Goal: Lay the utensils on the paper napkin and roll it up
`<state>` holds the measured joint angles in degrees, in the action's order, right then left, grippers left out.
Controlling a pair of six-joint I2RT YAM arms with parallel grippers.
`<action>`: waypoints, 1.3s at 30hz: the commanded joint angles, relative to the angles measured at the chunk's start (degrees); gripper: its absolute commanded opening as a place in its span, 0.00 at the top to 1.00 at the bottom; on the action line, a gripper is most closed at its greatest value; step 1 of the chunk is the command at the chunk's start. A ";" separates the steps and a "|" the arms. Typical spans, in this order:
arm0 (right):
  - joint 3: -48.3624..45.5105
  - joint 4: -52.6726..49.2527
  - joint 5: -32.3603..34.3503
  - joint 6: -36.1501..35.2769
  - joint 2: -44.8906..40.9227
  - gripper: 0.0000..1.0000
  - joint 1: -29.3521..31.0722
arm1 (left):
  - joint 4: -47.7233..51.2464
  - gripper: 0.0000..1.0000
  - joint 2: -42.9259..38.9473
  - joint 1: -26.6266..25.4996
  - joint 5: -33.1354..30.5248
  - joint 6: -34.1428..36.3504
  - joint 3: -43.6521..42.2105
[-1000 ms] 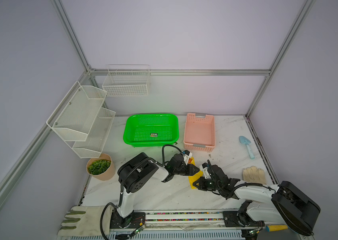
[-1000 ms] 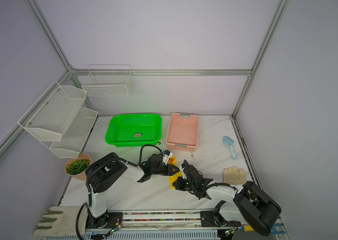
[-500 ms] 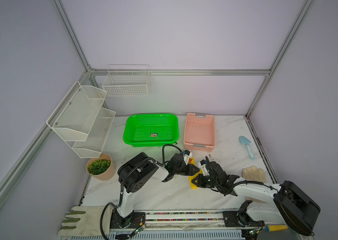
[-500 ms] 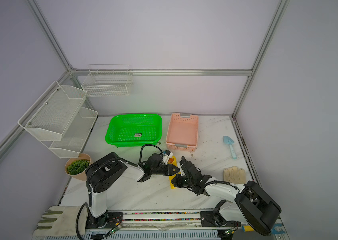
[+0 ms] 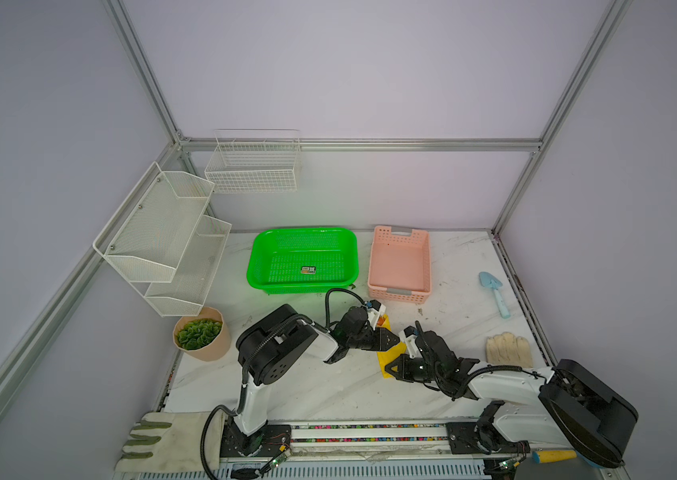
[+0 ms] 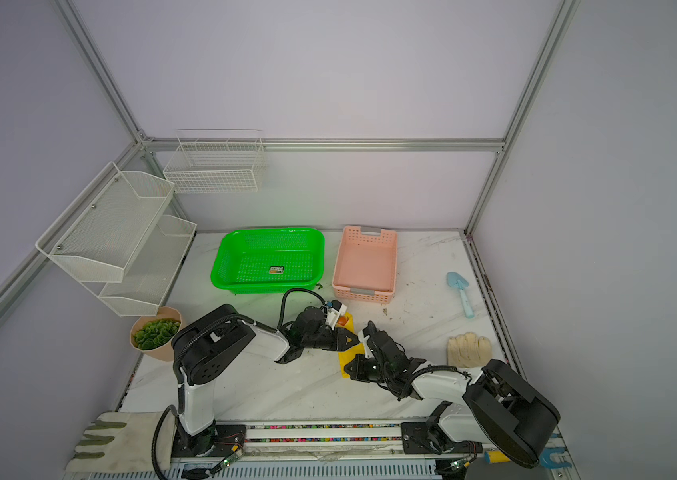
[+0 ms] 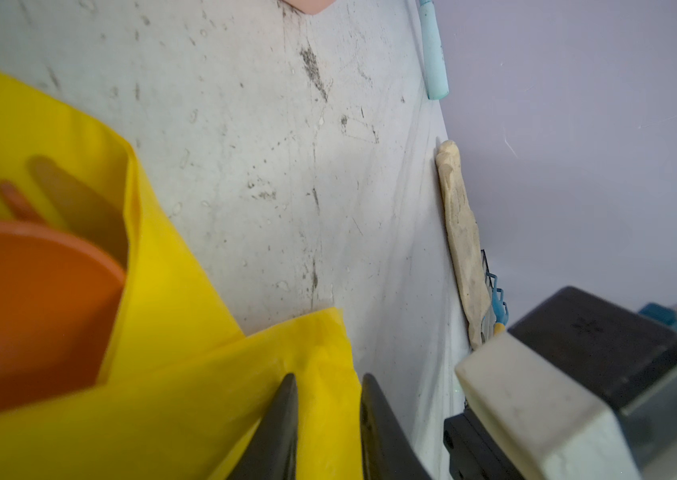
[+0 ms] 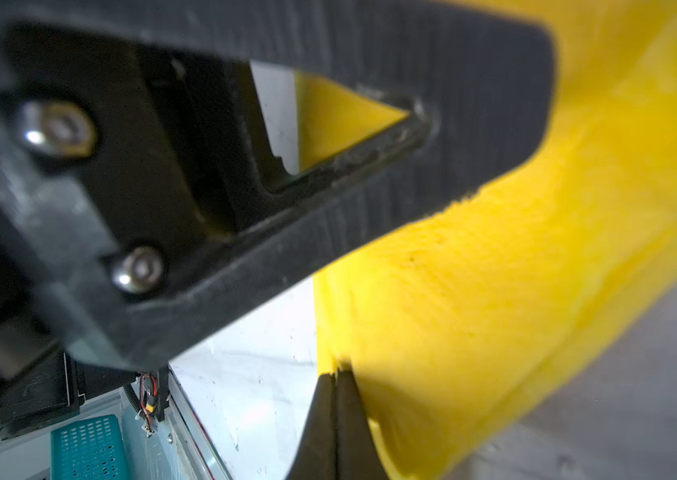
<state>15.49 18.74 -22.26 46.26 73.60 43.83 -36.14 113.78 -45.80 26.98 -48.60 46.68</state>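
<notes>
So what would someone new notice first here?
The bright yellow paper napkin, folded over an orange spoon, sits front and centre on the table, pinched by the left pincer and the right pincer. Behind it stand a vivid green basket and, beside it, a pink basket.

The paper napkin [image 5: 385, 359] lies on the table [image 5: 328, 390] before the right basket [image 5: 399, 294], utensils [image 7: 29, 291] within its fold.

Lilac walls [image 5: 370, 62]; aluminium frame [image 5: 361, 144]; scuffed white marble tabletop [image 5: 307, 395]; even light
</notes>
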 commanded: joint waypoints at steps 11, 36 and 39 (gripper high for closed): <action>-1.99 -3.12 1.44 2.00 4.80 1.00 0.37 | 10.41 0.60 -5.20 3.28 -3.37 3.46 -0.73; -2.57 3.44 -1.63 3.18 10.38 1.00 0.35 | -20.56 0.58 -6.71 4.34 5.10 -4.05 -14.85; -2.49 2.47 -1.36 3.13 9.39 1.00 0.37 | -22.83 0.59 -4.54 4.34 4.67 -4.70 -14.99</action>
<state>15.09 31.27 -25.56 48.64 81.76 43.83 -51.00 108.27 -41.23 30.52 -51.57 33.41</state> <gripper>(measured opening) 0.049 0.410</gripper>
